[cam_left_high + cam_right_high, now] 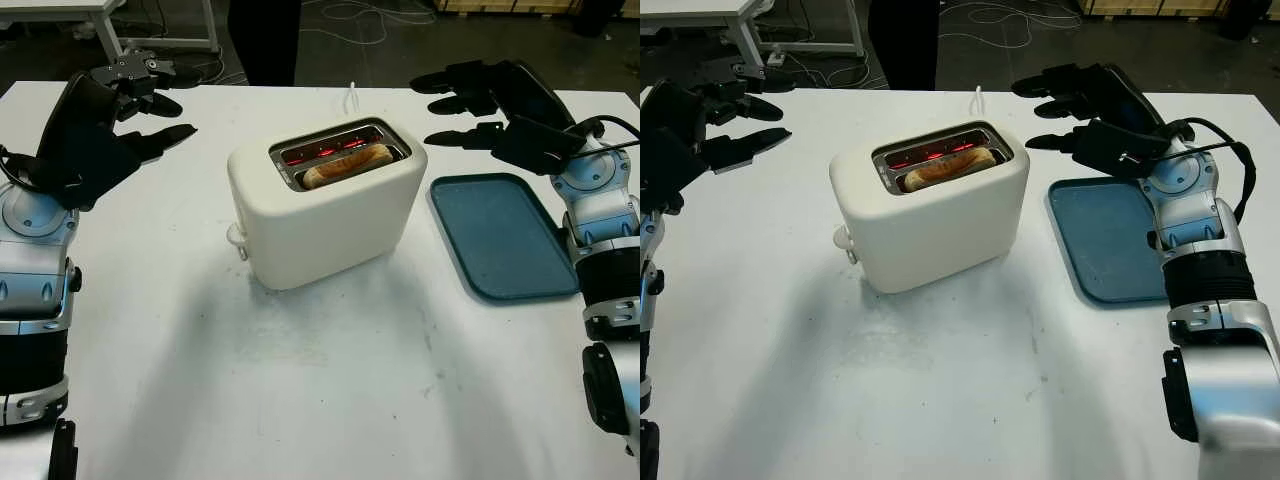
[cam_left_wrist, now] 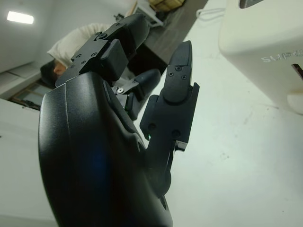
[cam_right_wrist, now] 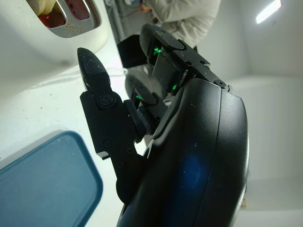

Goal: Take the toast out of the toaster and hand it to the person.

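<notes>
**One toast sitting in toaster, both robot hands open**

I'm seeing one cream toaster [image 1: 325, 205] standing mid-table [image 1: 330, 390], two slots on top. One slice of toast [image 1: 348, 165] is sitting in the nearer slot, top edge poking up; the farther slot is glowing red inside. One blue tray [image 1: 503, 237] is lying flat just right of the toaster, nothing on it.

I'm holding my left robot hand [image 1: 128, 108] open above the table, left of the toaster and well apart from it, gripping nothing. I'm holding my right robot hand [image 1: 1077, 108] open too, hovering near the tray's far edge, right of the toaster, gripping nothing.

One person in a light top [image 3: 187, 19] is standing beyond the table's far side.
</notes>
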Robot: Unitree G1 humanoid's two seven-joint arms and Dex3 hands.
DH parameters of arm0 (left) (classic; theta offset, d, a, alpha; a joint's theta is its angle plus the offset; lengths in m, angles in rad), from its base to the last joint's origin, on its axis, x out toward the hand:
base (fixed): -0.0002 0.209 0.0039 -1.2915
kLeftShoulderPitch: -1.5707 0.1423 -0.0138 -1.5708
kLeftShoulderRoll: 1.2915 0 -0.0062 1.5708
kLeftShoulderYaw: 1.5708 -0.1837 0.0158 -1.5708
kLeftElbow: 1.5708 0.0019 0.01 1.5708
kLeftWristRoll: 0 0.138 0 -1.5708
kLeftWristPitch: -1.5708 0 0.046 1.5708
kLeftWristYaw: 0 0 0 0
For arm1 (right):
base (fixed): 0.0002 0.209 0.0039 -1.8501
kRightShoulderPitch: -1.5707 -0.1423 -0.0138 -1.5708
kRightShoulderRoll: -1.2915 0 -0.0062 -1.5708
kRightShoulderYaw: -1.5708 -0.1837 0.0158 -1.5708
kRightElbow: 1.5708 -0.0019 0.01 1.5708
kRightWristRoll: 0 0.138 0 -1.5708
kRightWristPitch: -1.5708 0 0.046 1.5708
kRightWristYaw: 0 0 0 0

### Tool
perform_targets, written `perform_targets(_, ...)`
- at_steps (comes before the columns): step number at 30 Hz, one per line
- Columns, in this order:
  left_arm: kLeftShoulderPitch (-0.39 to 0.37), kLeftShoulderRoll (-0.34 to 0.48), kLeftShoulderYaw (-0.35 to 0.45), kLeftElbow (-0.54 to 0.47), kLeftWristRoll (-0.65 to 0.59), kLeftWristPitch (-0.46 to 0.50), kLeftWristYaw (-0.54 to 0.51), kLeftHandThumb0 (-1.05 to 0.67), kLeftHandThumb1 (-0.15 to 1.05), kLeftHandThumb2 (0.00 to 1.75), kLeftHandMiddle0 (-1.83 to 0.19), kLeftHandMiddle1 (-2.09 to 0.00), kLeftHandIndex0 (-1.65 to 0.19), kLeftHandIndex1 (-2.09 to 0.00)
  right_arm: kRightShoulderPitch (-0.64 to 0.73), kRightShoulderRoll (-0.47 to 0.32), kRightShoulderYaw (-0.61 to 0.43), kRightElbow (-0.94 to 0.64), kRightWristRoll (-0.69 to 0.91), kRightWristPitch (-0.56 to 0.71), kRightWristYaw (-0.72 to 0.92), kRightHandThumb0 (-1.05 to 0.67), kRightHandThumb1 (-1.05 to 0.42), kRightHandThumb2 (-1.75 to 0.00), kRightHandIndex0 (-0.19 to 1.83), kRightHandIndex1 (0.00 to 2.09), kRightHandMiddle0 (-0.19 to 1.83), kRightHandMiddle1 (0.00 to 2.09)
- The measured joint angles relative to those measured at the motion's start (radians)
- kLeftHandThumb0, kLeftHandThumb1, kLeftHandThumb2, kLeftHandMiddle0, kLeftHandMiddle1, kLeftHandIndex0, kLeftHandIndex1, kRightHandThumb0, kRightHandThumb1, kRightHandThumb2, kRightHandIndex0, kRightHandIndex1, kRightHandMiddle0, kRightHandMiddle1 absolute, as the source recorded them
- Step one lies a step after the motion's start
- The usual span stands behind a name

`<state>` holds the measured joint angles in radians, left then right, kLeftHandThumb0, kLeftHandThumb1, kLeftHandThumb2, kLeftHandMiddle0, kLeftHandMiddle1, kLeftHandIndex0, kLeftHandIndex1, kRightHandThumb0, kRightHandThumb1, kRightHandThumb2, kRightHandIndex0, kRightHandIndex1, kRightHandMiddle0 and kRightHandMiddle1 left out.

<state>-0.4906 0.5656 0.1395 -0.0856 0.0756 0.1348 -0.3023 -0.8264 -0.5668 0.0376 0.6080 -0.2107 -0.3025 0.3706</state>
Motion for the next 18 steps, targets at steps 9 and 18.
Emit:
perform_targets(9, 0.0, 0.0, 0.0, 0.0, 0.0, -0.001, 0.0, -0.25, 0.89, 0.13, -0.33, -1.0, -0.49, -0.52, 0.0, 0.0, 0.002, 0.001, -0.002, -0.011, -0.001, -0.29, -0.76, 0.0, 0.87, 0.02, 0.77, 0.01)
perform_targets(18, 0.0, 0.0, 0.0, -0.001, 0.0, 0.003, 0.0, -0.27, 0.89, 0.13, -0.32, -0.99, -0.47, -0.54, 0.0, 0.0, 0.003, 0.001, -0.002, -0.013, -0.001, -0.28, -0.76, 0.0, 0.87, 0.02, 0.77, 0.0)
